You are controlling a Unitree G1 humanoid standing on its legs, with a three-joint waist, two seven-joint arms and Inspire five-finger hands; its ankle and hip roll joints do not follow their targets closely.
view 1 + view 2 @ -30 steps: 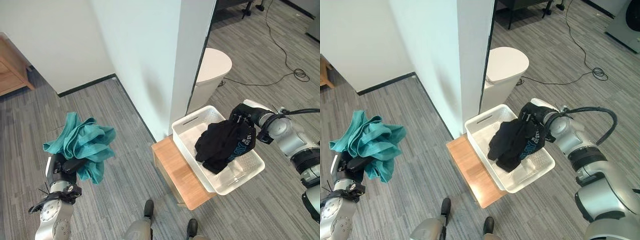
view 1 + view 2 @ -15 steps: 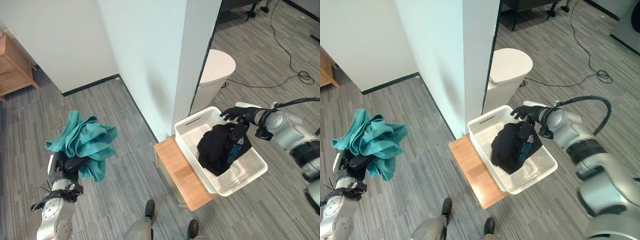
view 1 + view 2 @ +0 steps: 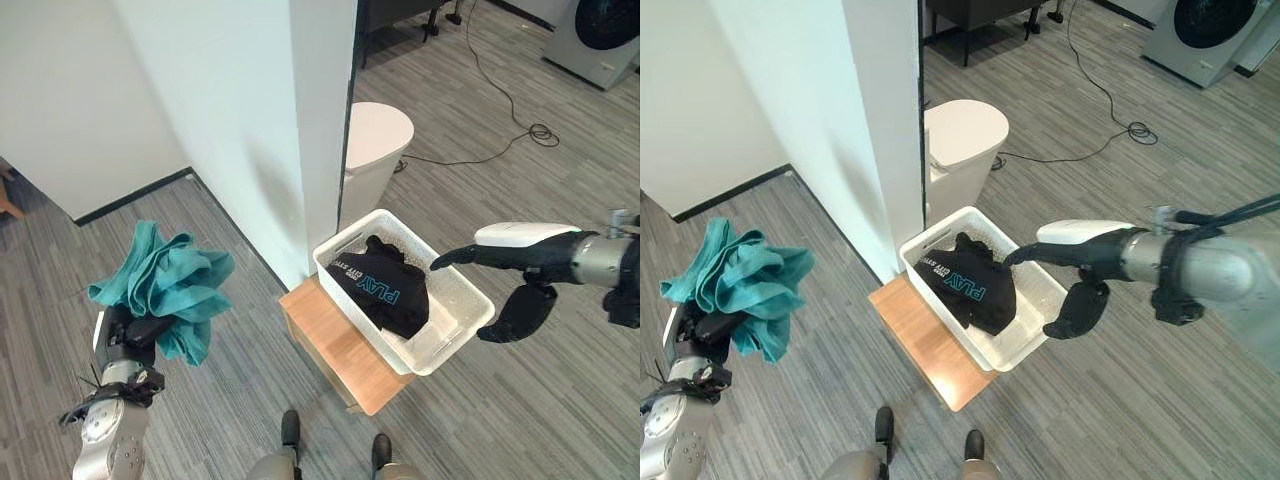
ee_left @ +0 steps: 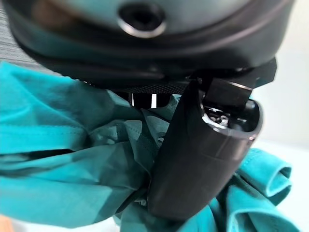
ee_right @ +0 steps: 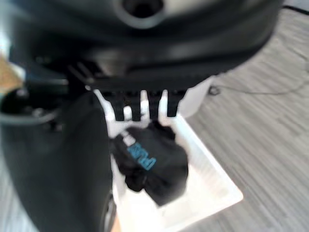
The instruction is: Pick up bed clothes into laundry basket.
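Observation:
A teal garment (image 3: 162, 288) is bunched up in my left hand (image 3: 128, 333), held above the floor at the lower left; the left wrist view has the thumb (image 4: 200, 159) pressed into the teal cloth (image 4: 58, 169). A black garment with blue print (image 3: 382, 286) lies in the white laundry basket (image 3: 460, 335) on a low wooden stand (image 3: 335, 350). My right hand (image 3: 505, 265) hovers beside the basket's right side with straight fingers and holds nothing. Through the right wrist camera the black garment (image 5: 149, 164) rests in the basket (image 5: 212, 186) below the hand.
A white wall corner (image 3: 300, 120) rises just behind the basket. A white lidded bin (image 3: 375, 145) stands behind it. A cable (image 3: 500, 110) runs over the grey plank floor at the back right. Open floor lies between my left hand and the stand.
My right hand has let go of the black garment, which now lies in the basket, and has drawn back to the right. The camera has shifted. The left hand keeps the teal garment.

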